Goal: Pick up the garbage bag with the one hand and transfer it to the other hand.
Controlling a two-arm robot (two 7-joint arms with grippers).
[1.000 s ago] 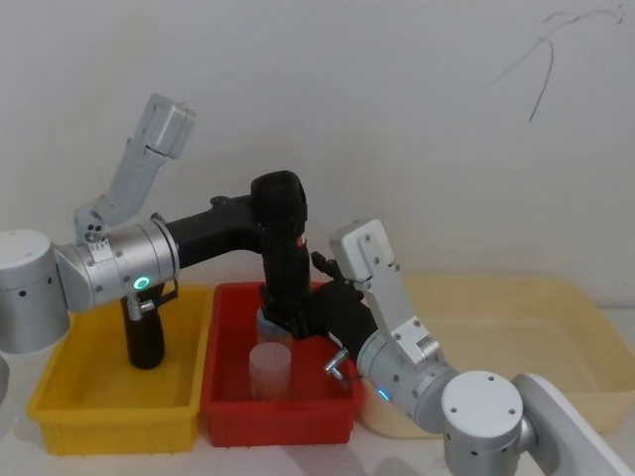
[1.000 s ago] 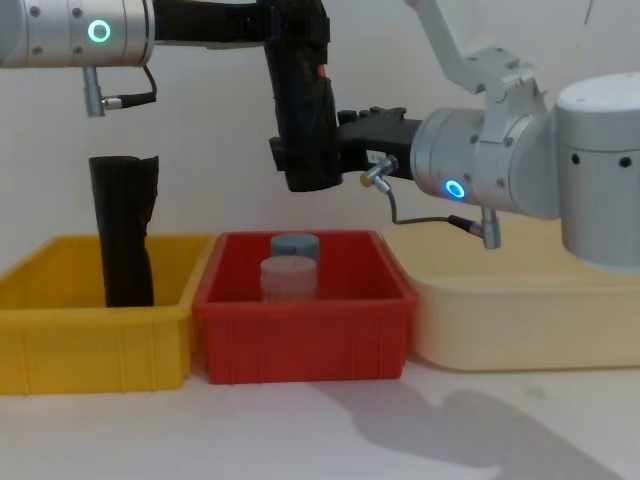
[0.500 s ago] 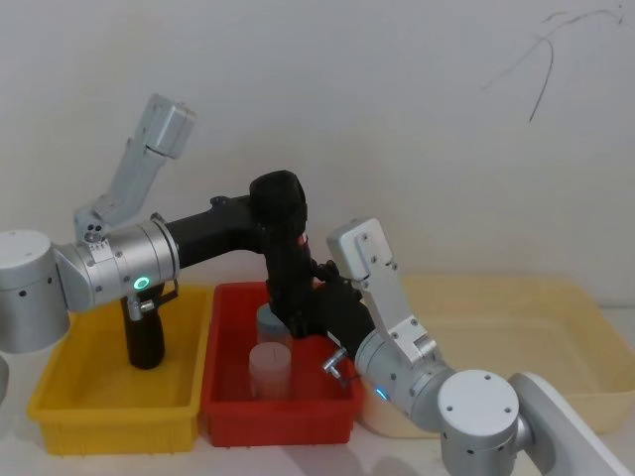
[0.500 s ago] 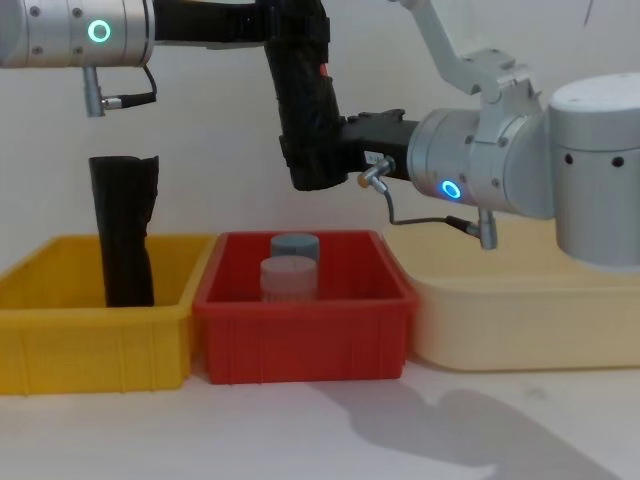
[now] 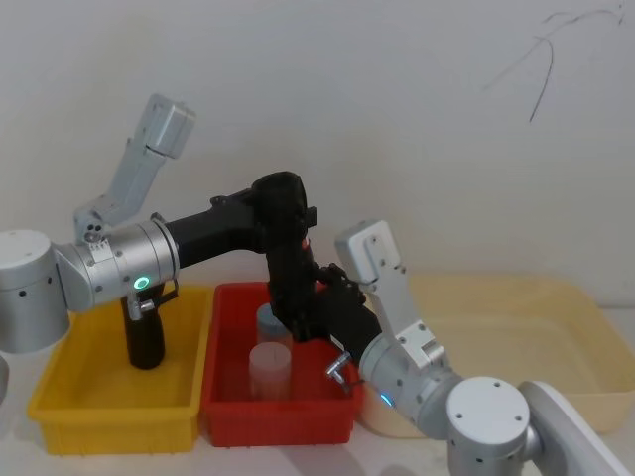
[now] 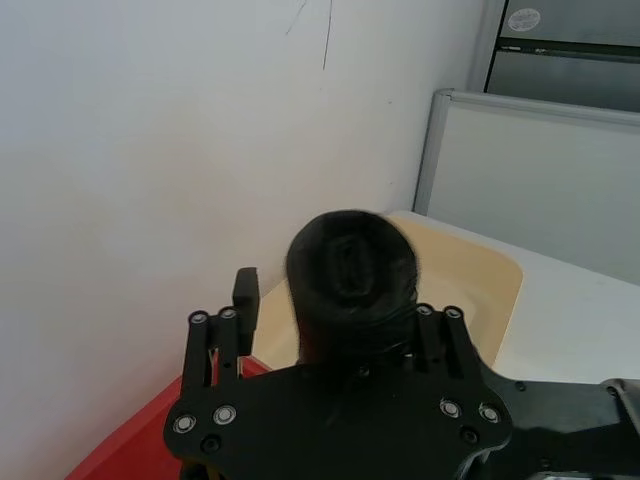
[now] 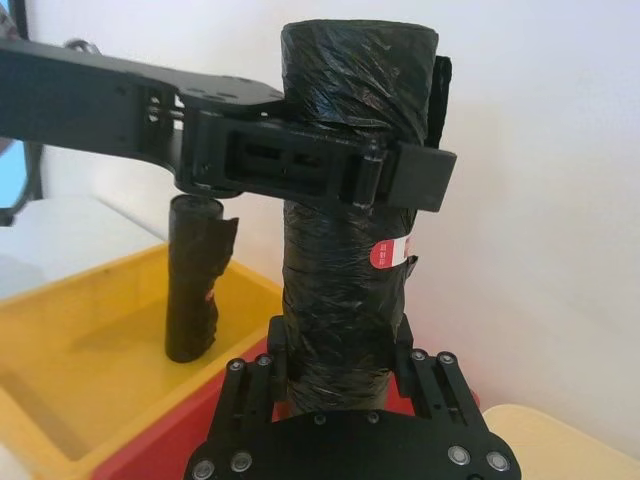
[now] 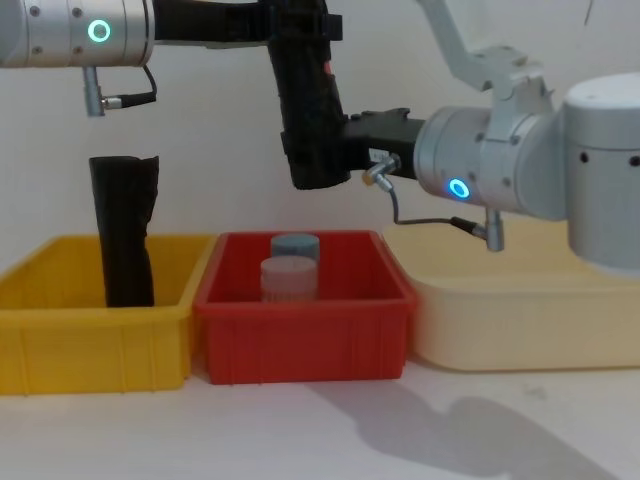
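From 4 o'clock the right gripper [image 8: 338, 145] pinches the upright garbage bag [image 8: 308, 100] low between its fingers. The left gripper [image 8: 297, 25] has its fingers [image 7: 425, 175] spread around the top.

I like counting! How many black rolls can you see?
2. The garbage bag is held in the air above the red bin; another black roll stands in the yellow bin.
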